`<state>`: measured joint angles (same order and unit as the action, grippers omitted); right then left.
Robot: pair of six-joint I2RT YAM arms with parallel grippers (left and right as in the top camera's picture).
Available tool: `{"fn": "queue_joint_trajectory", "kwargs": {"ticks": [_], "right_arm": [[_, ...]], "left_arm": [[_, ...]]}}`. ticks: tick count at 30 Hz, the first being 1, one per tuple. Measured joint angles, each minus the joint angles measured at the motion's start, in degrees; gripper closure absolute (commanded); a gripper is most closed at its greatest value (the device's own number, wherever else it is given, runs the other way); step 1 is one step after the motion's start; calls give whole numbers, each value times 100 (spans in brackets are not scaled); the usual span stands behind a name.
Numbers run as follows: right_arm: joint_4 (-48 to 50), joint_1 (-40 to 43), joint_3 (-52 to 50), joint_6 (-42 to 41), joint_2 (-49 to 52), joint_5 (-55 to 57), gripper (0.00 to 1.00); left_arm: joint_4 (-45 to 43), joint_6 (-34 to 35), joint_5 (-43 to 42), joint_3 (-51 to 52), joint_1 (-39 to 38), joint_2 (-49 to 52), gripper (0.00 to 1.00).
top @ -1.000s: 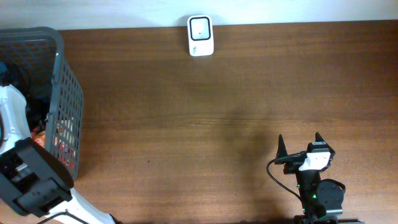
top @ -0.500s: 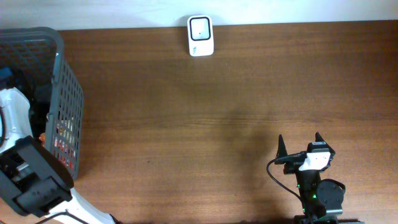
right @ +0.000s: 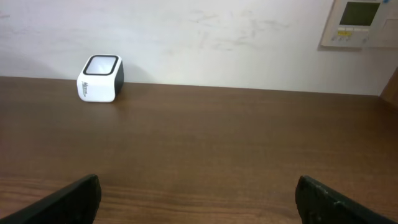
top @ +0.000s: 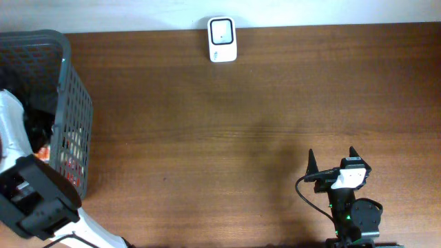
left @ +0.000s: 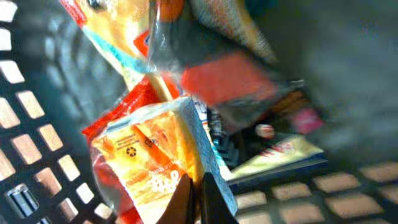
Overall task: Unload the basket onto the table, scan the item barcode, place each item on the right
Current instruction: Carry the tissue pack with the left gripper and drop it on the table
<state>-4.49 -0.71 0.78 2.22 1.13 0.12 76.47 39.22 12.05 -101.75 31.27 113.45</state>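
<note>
left hand [left: 198, 200]: pinching edge of orange snack packet [left: 149, 163] | packet: in basket [top: 77, 103], tilted, printed face toward wrist camera (crumpled, long axis unclear) | right hand [top: 331, 160]: spread, over counter [top: 227, 138]

1. The brown wooden bench [top: 207, 138] lies below me, and its grain runs from left to right.
2. A grey mesh basket [top: 77, 117] stands on its left end.
3. Behind the bench I see a pale wall [right: 217, 37].
4. A white control panel [right: 359, 23] with a small screen hangs on this wall.
</note>
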Motion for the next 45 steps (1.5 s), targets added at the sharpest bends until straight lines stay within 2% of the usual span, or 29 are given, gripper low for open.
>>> {"fn": "queue_joint_trajectory", "kwargs": {"ticks": [3, 5, 8, 11, 16, 19, 22, 25, 28, 33, 35, 37, 38, 39, 40, 41, 42, 45], "right_arm": [[0, 0, 0, -2, 0, 0, 2], [0, 0, 0, -2, 0, -2, 2], [0, 0, 0, 0, 0, -2, 2], [0, 0, 0, -2, 0, -2, 2], [0, 0, 0, 0, 0, 0, 2], [0, 0, 0, -2, 0, 0, 2], [0, 0, 0, 0, 0, -2, 2], [-2, 0, 0, -2, 0, -2, 2], [0, 0, 0, 0, 2, -2, 2], [0, 0, 0, 0, 0, -2, 2], [-2, 0, 0, -2, 0, -2, 2], [-2, 0, 0, -2, 0, -2, 2], [0, 0, 0, -4, 0, -2, 2], [0, 0, 0, -2, 0, 0, 1], [0, 0, 0, 2, 0, -2, 2], [0, 0, 0, -2, 0, -2, 2], [0, 0, 0, -2, 0, -2, 2], [0, 0, 0, -2, 0, -2, 2]], "left_arm": [[616, -20, -367, -1008, 0, -9, 100], [651, -232, -857, -1408, 0, -33, 100], [212, -964, -1934, -1878, -15, -293, 100], [-431, -1255, -2341, -2074, -208, -1025, 100], [-1016, -1355, -2529, -2258, -1049, -2588, 100], [-949, -1375, -2579, -2297, -2280, -2822, 100], [-986, -1397, -2575, -2111, -3727, -2411, 100], [-1266, -1443, -2546, -1982, -4935, -1419, 100], [-1663, -1469, -2553, -1930, -5783, -299, 100], [-2153, -1556, -2094, -1899, -6590, 1091, 100], [-2361, -1569, -1991, -1893, -6802, 1469, 91], [-2629, -1591, -1902, -1891, -6981, 1777, 86], [-2732, -1593, -1862, -1891, -7064, 1908, 79], [-2811, -1596, -1794, -1891, -7149, 2035, 64], [-2833, -1596, -1694, -1886, -7243, 2133, 32], [-2835, -1602, -1624, -1884, -7285, 2153, 18], [-2872, -1620, -1565, -1884, -7318, 2155, 9], [-2896, -1613, -1471, -1888, -7326, 2155, 5]]}}
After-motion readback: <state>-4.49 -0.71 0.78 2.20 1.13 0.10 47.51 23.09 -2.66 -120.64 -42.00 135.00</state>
